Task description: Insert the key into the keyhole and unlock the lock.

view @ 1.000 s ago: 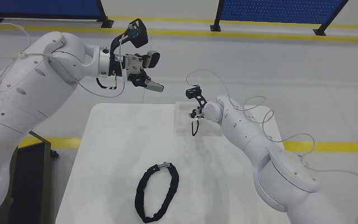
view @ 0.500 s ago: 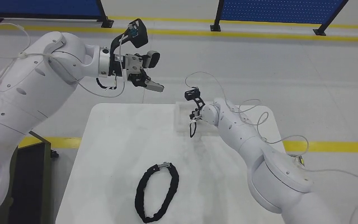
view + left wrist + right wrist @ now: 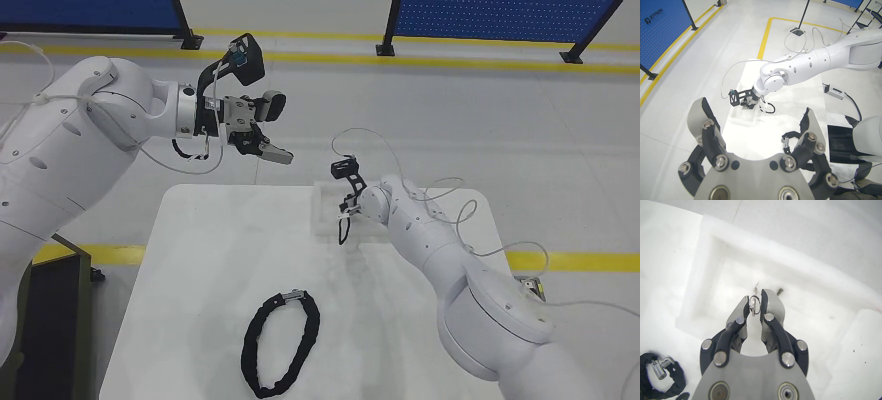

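— Foam tray [image 3: 702, 262] holds our key [image 3: 753, 306] upright; our right fingers [image 3: 773, 303] pinch it.
— Lock [image 3: 659, 371] lies well apart, nearer us on the surface [image 3: 200, 260]; left fingers [image 3: 696, 113] gape empty, farther off.

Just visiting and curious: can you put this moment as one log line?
right gripper: shut on key in foam tray | left gripper: open, empty, raised | lock: on table, key not yet in
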